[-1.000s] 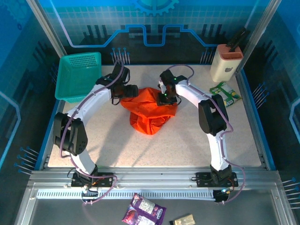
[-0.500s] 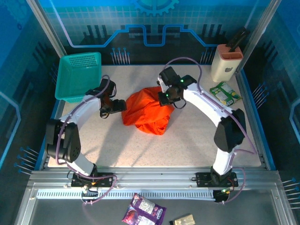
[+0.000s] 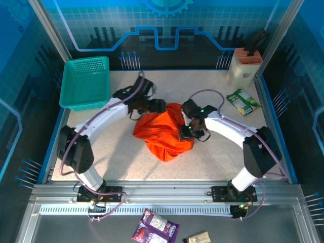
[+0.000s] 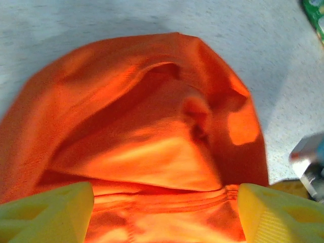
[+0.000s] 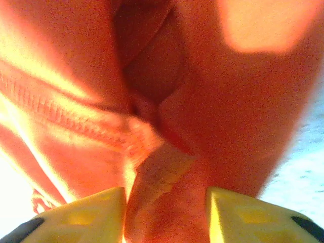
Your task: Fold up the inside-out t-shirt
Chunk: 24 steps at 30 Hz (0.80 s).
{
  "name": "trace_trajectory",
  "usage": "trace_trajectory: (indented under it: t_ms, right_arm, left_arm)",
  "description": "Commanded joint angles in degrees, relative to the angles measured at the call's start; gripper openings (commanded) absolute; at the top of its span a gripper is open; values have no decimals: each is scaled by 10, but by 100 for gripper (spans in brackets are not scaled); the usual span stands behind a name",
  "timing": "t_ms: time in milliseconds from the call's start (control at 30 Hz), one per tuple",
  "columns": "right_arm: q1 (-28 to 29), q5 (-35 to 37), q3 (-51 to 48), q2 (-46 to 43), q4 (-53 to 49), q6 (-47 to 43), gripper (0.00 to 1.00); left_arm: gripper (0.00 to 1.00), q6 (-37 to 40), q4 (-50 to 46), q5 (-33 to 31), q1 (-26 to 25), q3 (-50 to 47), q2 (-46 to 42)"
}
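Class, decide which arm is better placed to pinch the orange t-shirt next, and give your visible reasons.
Right, likely. The right gripper has a raised fold of the t-shirt between its parted fingers. The left gripper is open much wider over flatter cloth.

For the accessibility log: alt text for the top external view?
A bunched orange t-shirt lies mid-table, the left gripper at its far edge, the right gripper on its right side. A teal basket stands far left.

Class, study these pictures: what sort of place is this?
Probably a robotics lab test cell: two white robot arms mounted at a speckled table, blue printed panels walling it in, and a crumpled orange t-shirt between them.
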Motion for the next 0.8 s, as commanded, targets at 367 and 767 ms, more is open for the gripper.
trace_trajectory:
  t_ms: [367,767]
  right_arm:
    - [-91,-60,55,106,91,2,53]
    - [-134,-17,191,22,4,-35,0]
  left_arm:
    - [69,32,-105,-171,-87,149,208]
    - [0,60,-44,-70,-6,179,116]
